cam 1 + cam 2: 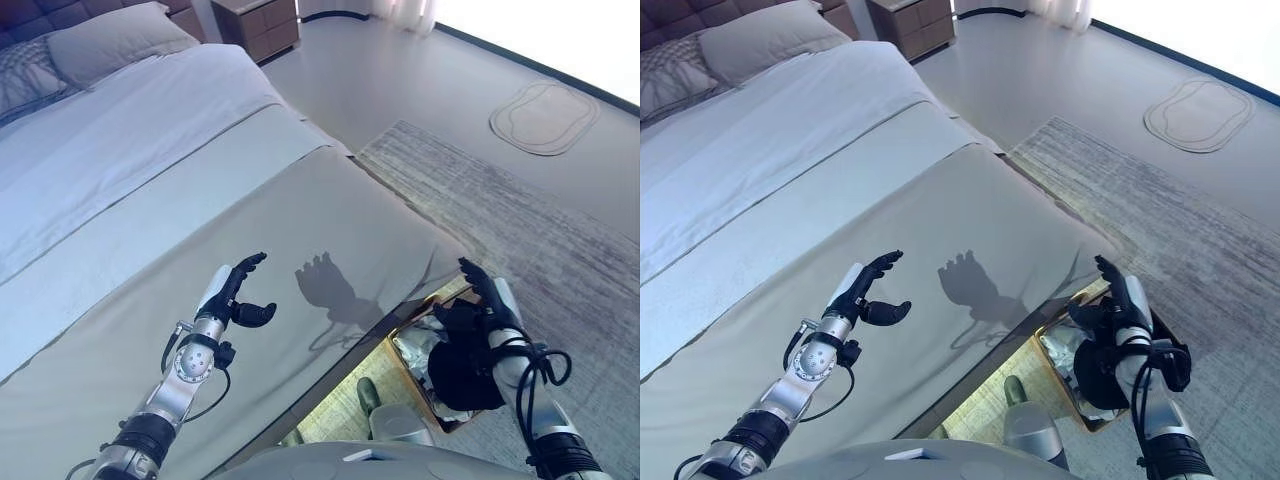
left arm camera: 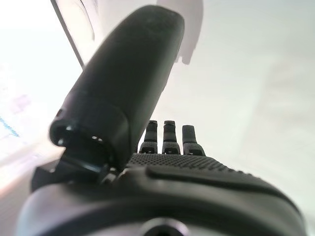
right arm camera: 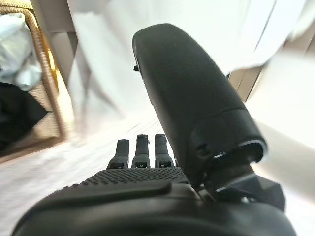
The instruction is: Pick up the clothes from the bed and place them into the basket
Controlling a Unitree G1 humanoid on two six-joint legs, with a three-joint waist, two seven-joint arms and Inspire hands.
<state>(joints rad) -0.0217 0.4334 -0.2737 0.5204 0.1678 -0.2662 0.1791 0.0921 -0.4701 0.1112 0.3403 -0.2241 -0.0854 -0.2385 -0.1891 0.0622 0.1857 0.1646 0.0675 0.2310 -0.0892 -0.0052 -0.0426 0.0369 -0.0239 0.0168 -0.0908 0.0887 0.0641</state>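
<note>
Both hands are empty right now. The left hand (image 1: 232,292) hovers over the bed (image 1: 200,190) with fingers loosely spread, thumb sticking out. The right hand (image 1: 478,300) is open too, held above the wicker basket (image 3: 47,88) on the floor beside the bed. The clothes (image 3: 17,73), pale and dark pieces, sit inside the basket.

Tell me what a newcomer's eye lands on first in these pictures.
The big bed fills the robot's left side, its cover smooth with no clothes visible on it. On the floor at its foot sits a wicker basket already holding pale and dark clothes. Both hands are open and empty: the left hand above the cover, the right hand above the basket.
</note>
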